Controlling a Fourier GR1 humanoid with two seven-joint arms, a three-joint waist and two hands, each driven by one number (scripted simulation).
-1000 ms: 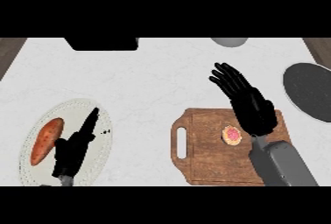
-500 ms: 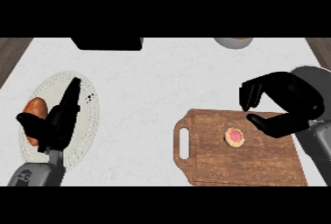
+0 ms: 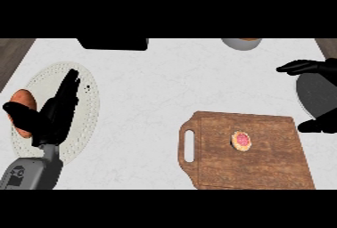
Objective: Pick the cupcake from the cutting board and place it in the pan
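right hand open by the pan, left hand on the sweet potato, cupcake [image 3: 242,140] untouched on cutting board [image 3: 263,171].

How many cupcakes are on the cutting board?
1. The cupcake lies near the middle of the cutting board, untouched by either hand. Nothing covers the board, so none seems hidden.

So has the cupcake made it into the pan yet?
No, the cupcake sits on the cutting board, apart from the dark pan at the right edge.
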